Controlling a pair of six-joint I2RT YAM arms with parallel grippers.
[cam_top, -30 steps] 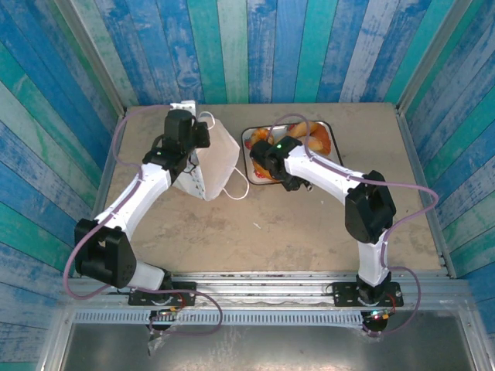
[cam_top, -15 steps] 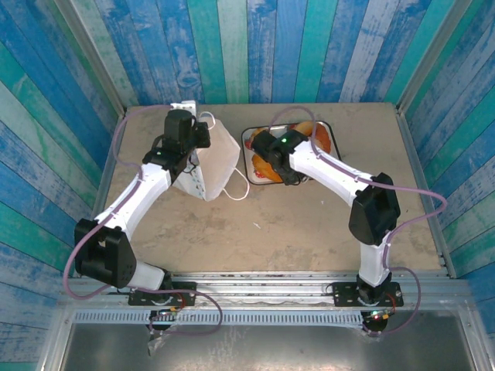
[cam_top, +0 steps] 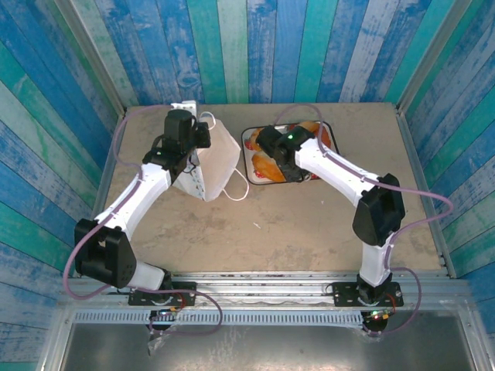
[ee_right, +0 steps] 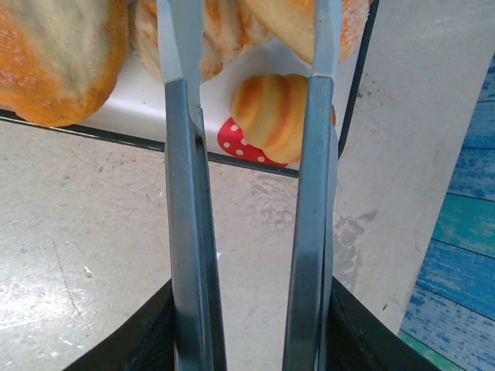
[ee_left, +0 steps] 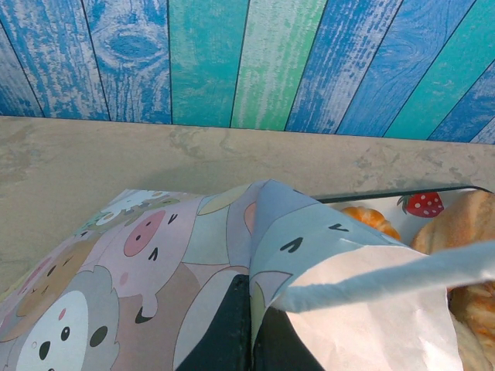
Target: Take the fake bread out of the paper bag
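Note:
The white paper bag (cam_top: 216,158) stands tilted at the back left, and its cartoon-animal print (ee_left: 155,255) shows in the left wrist view. My left gripper (cam_top: 186,143) (ee_left: 251,309) is shut on the bag's upper edge, with a cord handle (ee_left: 402,274) crossing in front. Several golden fake bread pieces lie on the strawberry-print tray (cam_top: 246,135). My right gripper (cam_top: 269,154) (ee_right: 251,31) holds metal tongs over the tray's near part. A small striped roll (ee_right: 278,116) lies between the tongs' arms, untouched, and a large roll (ee_right: 62,54) sits to the left. The bag's inside is hidden.
The tray's black rim (ee_right: 116,133) runs across behind the tongs' arms. Bare tan table (cam_top: 294,224) stretches in front of the bag and tray. Blue-green plank walls (cam_top: 255,46) close in the back and both sides.
My right gripper has risen a little over the tray, uncovering more of an orange bread at the tray's near left. The left arm and the bag have not moved.

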